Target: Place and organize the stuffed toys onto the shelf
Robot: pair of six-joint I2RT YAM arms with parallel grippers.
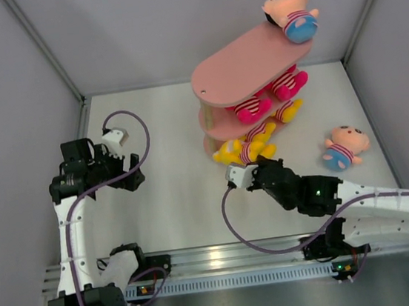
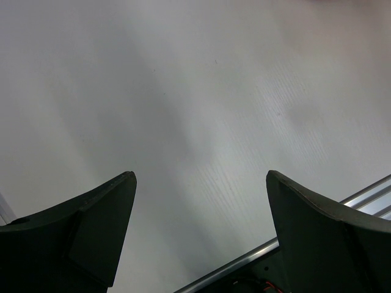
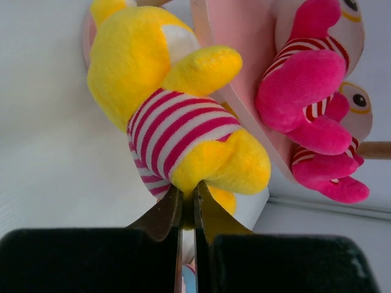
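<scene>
Two pincers show from above. My right pincer is clamped on a yellow toy lying just ahead of its tips, at the foot of the pink shelf. Farther ahead, two more yellow toys sit on the lowest tier and two hot pink toys on the middle tier. A peach-headed toy rests on the far end of the top board. Another peach-headed toy lies on the surface to this pincer's right, apart from the shelf. My left pincer hangs well to the left of all the toys.

From my left wrist, the left pincer stands wide, with only pale surface showing between its fingers and a metal rail beside the right one.

From my right wrist, the right pincer is squeezed narrow on the bottom of the yellow toy, whose red-white striped shirt rises just ahead. To its right stands the shelf, and the hot pink toys lie on it.
</scene>
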